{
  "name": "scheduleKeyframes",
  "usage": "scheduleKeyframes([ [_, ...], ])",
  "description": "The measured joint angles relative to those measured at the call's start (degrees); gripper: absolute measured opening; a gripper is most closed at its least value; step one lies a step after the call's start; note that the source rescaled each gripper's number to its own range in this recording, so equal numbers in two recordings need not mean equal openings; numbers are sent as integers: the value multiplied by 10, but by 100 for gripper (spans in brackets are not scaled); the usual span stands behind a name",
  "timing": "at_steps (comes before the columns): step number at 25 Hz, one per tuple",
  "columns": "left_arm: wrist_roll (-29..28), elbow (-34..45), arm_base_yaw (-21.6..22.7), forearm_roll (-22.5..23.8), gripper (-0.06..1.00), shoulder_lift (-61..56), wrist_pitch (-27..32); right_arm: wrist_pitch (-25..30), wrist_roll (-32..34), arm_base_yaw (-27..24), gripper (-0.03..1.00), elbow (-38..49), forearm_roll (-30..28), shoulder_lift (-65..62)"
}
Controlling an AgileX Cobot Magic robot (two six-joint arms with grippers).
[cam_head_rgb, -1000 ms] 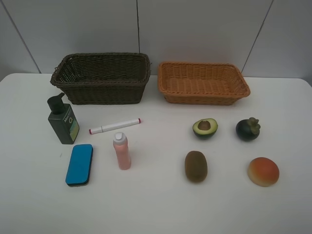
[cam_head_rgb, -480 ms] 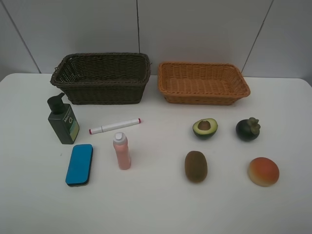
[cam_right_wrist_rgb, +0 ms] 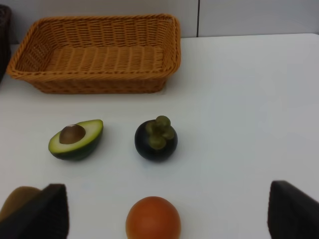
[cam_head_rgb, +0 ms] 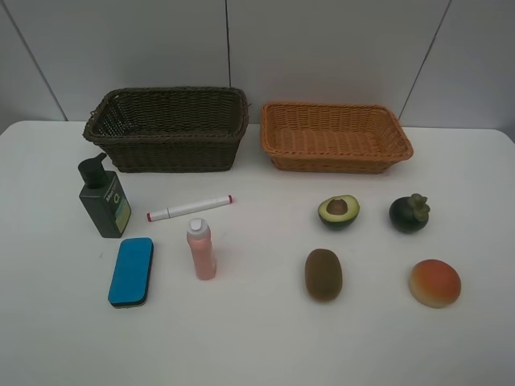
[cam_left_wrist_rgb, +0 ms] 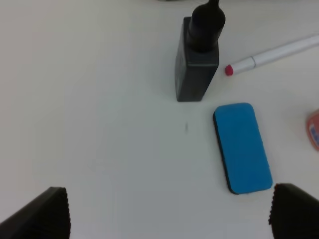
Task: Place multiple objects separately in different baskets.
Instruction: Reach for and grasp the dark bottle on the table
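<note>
You see the left gripper (cam_left_wrist_rgb: 169, 214) and right gripper (cam_right_wrist_rgb: 167, 211) only as dark fingertips (cam_left_wrist_rgb: 42, 214). The left wrist view's edge cuts off the pink bottle (cam_left_wrist_rgb: 314, 130), the marker (cam_left_wrist_rgb: 279, 52) and the nozzle (cam_left_wrist_rgb: 213, 6) of the pump bottle (cam_left_wrist_rgb: 197, 74). In the right wrist view a fingertip (cam_right_wrist_rgb: 40, 211) half hides the kiwi (cam_right_wrist_rgb: 15, 198); the edge crops the orange fruit (cam_right_wrist_rgb: 152, 220) and leaves a sliver of the dark basket (cam_right_wrist_rgb: 3, 25). The pump bottle's label (cam_head_rgb: 121, 207) is unreadable.

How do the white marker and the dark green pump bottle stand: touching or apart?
Apart. The left wrist view shows bare table between the red end of the marker and the pump bottle; the exterior high view agrees.
</note>
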Motion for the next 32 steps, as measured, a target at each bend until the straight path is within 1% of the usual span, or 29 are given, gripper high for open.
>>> scheduleKeyframes([
  [4, -4, -72, 0, -19, 100, 148, 7, 0, 0, 0, 100, 0, 0, 0],
  [7, -4, -122, 0, -20, 100, 256, 25, 0, 0, 0, 100, 0, 0, 0],
  [10, -2, -166, 0, -20, 100, 343, 39, 0, 0, 0, 100, 0, 0, 0],
  [14, 6, -203, 0, -22, 100, 435, 43, 0, -1, 0, 100, 0, 0, 0],
  [17, 16, -221, 0, -22, 100, 487, 36, 0, -1, 0, 100, 0, 0, 0],
  [21, 20, -226, 0, -22, 100, 539, 14, 0, -1, 0, 100, 0, 0, 0],
  [25, 27, -226, 0, -22, 100, 581, -5, 0, -1, 0, 100, 0, 0, 0],
  [29, 39, -226, 0, -23, 100, 608, -35, 0, -1, 0, 100, 0, 0, 0],
  [32, 49, -232, 0, -30, 100, 631, -51, 0, -1, 0, 100, 0, 0, 0],
])
